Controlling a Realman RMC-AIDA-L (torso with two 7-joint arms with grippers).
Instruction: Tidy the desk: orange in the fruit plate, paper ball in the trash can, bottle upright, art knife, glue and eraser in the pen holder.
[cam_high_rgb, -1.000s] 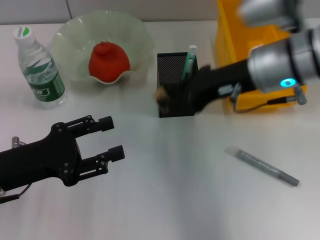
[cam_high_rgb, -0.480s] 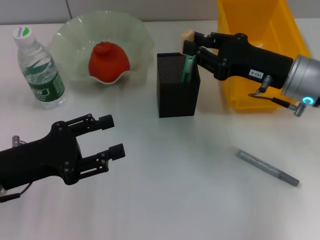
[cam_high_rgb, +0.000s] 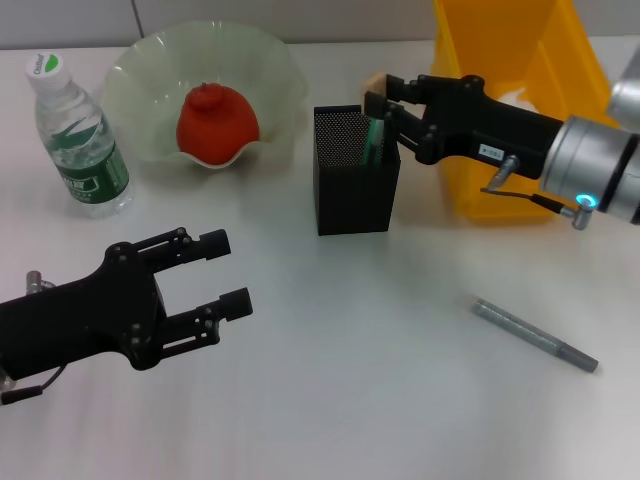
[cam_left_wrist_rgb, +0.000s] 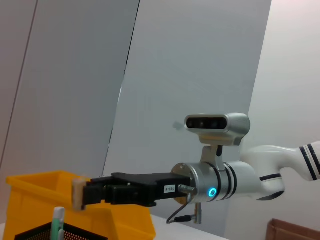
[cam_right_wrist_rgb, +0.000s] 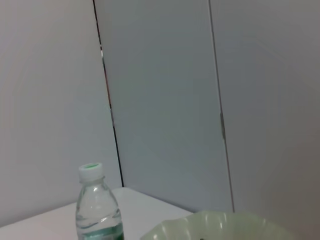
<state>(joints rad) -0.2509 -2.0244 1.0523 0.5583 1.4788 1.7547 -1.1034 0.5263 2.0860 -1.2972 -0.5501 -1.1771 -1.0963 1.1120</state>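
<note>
Right hand (cam_high_rgb: 378, 93) gripping eraser (cam_high_rgb: 373, 78) above pen holder (cam_high_rgb: 352, 185)

Surface: white desk (cam_high_rgb: 400, 400)
Resting on it: bottle (cam_high_rgb: 78, 140), fruit plate (cam_high_rgb: 140, 90), pen holder (cam_high_rgb: 352, 190), yellow bin (cam_high_rgb: 470, 190), art knife (cam_high_rgb: 535, 335)

The pen holder (cam_high_rgb: 353, 172) is black metal mesh, matt. At its ten o'clock the fruit plate (cam_high_rgb: 205, 90) looks like translucent, glossy pale-green glass or plastic. The bottle (cam_high_rgb: 80, 140) is clear plastic with a glossy label. The table (cam_high_rgb: 380, 380) is smooth, faintly reflective white.
</note>
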